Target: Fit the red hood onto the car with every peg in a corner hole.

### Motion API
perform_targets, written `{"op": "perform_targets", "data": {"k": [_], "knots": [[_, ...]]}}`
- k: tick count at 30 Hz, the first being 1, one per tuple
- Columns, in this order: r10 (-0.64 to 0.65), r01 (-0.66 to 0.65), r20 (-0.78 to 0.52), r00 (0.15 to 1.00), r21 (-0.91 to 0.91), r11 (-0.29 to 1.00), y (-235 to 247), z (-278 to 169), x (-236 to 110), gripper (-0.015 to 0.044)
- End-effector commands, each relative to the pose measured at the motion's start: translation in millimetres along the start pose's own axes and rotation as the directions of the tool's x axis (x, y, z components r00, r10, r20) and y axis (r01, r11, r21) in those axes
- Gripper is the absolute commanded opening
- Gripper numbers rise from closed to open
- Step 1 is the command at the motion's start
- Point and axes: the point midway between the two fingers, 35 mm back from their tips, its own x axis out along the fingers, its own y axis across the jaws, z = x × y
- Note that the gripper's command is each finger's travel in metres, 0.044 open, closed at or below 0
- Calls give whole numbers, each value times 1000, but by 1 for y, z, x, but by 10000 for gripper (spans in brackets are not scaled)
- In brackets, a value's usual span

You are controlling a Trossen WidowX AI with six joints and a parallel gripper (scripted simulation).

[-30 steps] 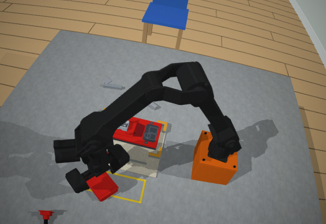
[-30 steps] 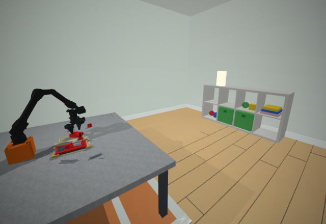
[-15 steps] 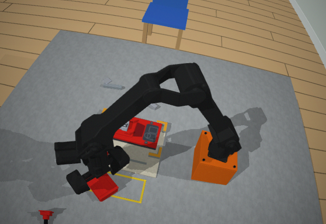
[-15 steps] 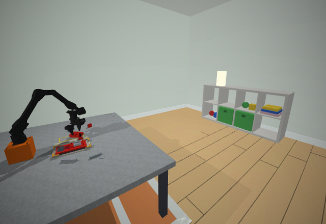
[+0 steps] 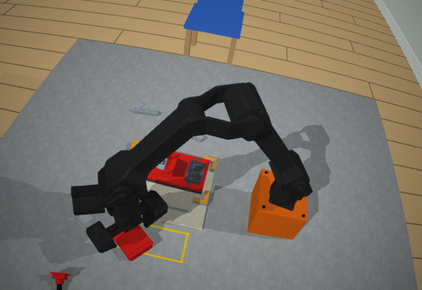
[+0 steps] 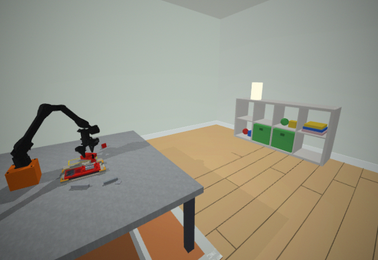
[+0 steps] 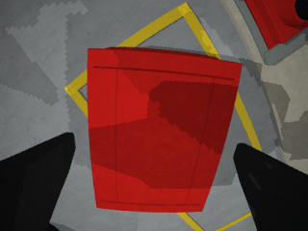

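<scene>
The red hood (image 5: 134, 244) (image 6: 88, 155) (image 7: 159, 135) lies roof up, turned at an angle over a yellow outline (image 5: 185, 247) (image 7: 154, 26). My gripper (image 5: 125, 234) (image 6: 88, 153) (image 7: 158, 147) is open above the hood, with one finger off each side and a gap on both sides. The red chassis (image 5: 180, 173) (image 6: 76, 172) (image 7: 276, 19) sits in the jig with orange-yellow corners (image 5: 204, 198) (image 6: 64, 180). The grey engine block (image 5: 162, 164) (image 6: 90, 166) is in the chassis, partly hidden by the arm in the top view. The pegs cannot be made out clearly.
A beige board (image 5: 190, 220) lies between outline and chassis. Grey pieces (image 5: 146, 111) (image 6: 80, 187) lie on the chassis's far side from the hood. A red knob-like object (image 5: 59, 277) (image 6: 103, 145) stands beyond the gripper. The arm's orange base (image 5: 255, 217) (image 6: 24, 178) stands opposite.
</scene>
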Motion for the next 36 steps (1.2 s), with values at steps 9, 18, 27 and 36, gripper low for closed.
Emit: {"op": "perform_targets", "data": {"k": [9, 18, 27, 36], "knots": [[2, -2, -2, 1000, -2, 1000, 0, 0, 6, 440], [2, -2, -2, 1000, -2, 1000, 0, 0, 11, 440], [0, 0, 0, 1000, -1, 1000, 0, 0, 12, 361], [0, 0, 0, 1000, -1, 1000, 0, 0, 12, 301]]}}
